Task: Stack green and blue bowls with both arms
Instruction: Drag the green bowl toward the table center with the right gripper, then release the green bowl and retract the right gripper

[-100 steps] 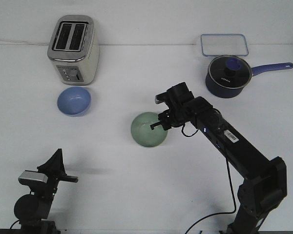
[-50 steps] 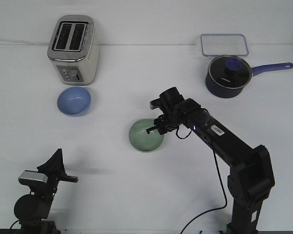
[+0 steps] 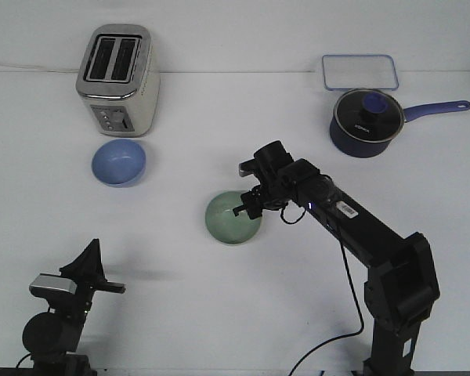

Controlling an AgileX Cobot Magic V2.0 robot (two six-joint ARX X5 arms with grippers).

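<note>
Nearest, we list the black left hand (image 3: 94, 270), parked low at the worktop's (image 3: 219, 313) front edge, its fingers nearly shut with nothing between them. At mid-worktop, the black right hand (image 3: 245, 205) is opening to release the rim of the pale sage-green round bowl (image 3: 229, 221); we judge this one-sided grip may slip or tip. Farther left, the periwinkle-blue round bowl (image 3: 118, 162) sits just before the cream two-slot toaster (image 3: 117, 81), a collision risk.

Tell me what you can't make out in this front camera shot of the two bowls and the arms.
- Right gripper: whether its fingers still touch the green bowl rim; its own body hides the contact.
- Green bowl's near-gripper rim: covered by the gripper.
- Left gripper: seen side-on, its fingers visibly together.
- Blue bowl: fully visible.
</note>
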